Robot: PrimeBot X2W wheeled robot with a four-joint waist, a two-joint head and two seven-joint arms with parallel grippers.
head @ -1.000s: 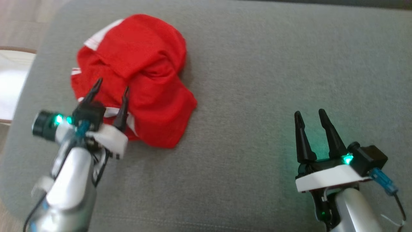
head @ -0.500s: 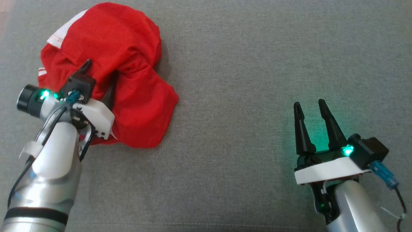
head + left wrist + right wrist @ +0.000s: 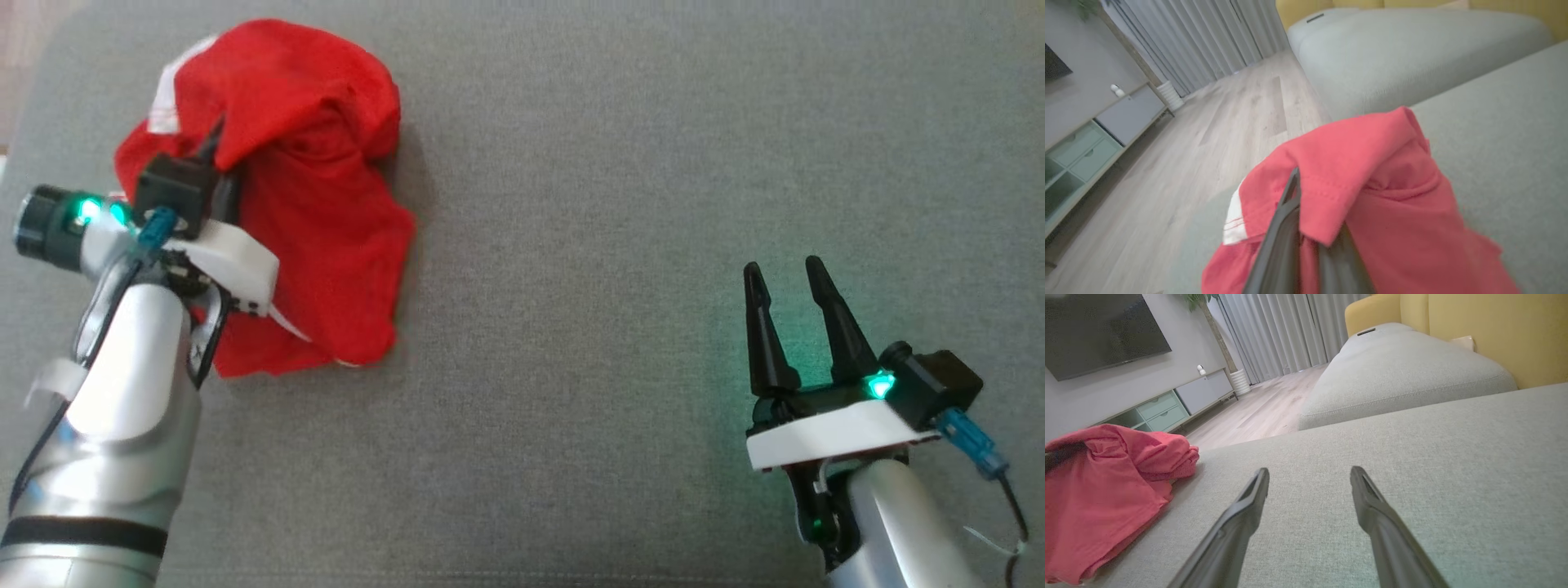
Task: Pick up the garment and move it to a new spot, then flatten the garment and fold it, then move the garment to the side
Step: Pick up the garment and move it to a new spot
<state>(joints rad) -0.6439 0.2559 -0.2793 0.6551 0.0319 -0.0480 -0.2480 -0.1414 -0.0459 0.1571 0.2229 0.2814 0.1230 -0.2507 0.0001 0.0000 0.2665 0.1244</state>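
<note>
The step in hand is the pick-up. The left gripper [image 3: 219, 151] has its jaws together on a fold of the red garment [image 3: 318, 163], which lies bunched at the far left of the grey sofa cushion [image 3: 612, 204], close to its edge. In the left wrist view a hemmed flap drapes over the dark fingers [image 3: 1286, 212], so the hold looks like a pinch on one layer or a few, not on the whole bundle.

To do this well, the arm should rise slowly and straight, so the rest of the cloth peels off the cushion and does not drag. The pinch should be checked before any travel towards the open middle of the cushion. A thin fold may slip out, and the trailing cloth may catch on the cushion's edge. The right gripper [image 3: 781, 269] hovers over bare cushion well apart from the garment, jaws apart, and is free to take a second corner once the cloth hangs.

A second ago the left jaws stood open over the garment's near edge, by the white trim [image 3: 167, 98]. Now they are closed deeper in the heap, and the cloth is drawn up into a taller, narrower bunch. The head camera has also shifted. The right gripper is unchanged.
</note>
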